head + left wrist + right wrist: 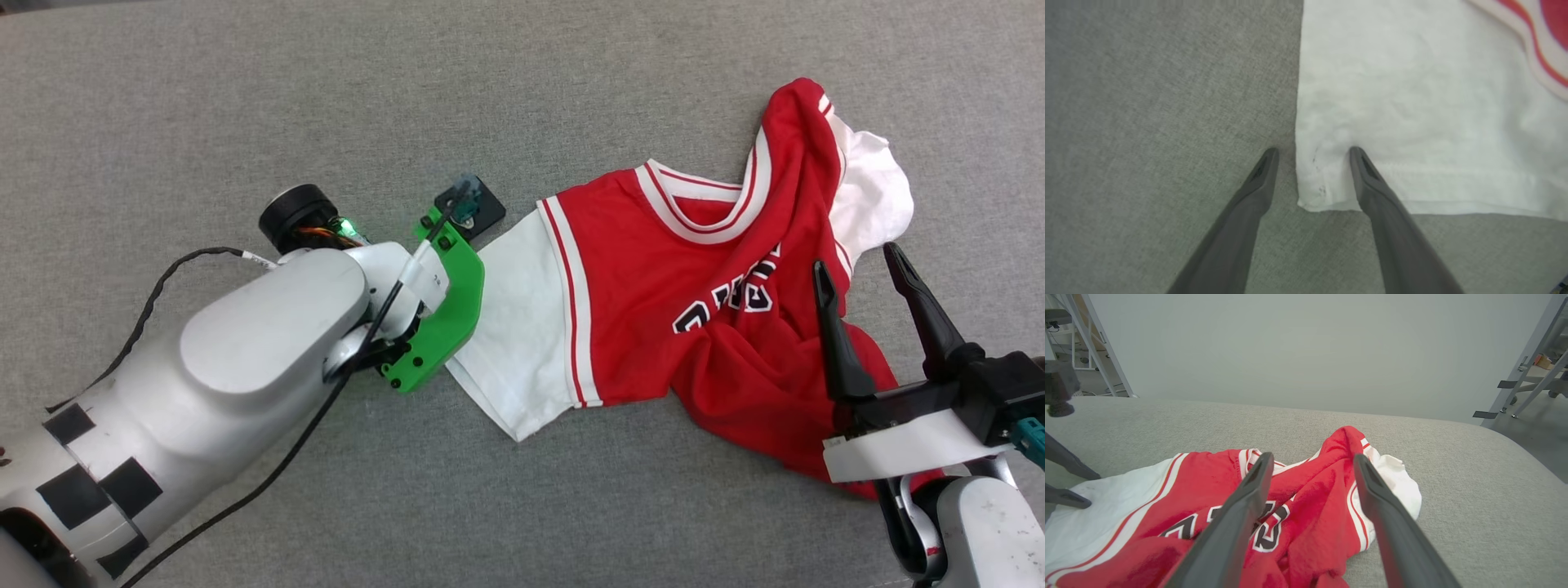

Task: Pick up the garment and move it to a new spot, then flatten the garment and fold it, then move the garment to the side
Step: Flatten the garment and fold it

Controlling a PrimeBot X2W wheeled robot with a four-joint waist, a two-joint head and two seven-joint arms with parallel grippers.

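The garment (645,278) is a red jersey with white sleeves and lies crumpled on the grey table, its chest lettering partly folded under. One white sleeve (522,327) is spread flat toward my left arm. In the left wrist view my left gripper (1314,151) points down, open, straddling the corner of that sleeve (1412,102): one finger rests on the cloth, the other on bare table. In the head view its fingers are hidden under the green wrist bracket (445,302). My right gripper (855,257) hovers open over the bunched red part (1314,506) near the other sleeve (873,196).
The grey fabric-covered table (245,98) extends all around the garment. Its far edge meets a plain wall (1306,347), and its right edge drops off beside metal frame legs (1523,371). A black cable (155,294) loops off my left forearm.
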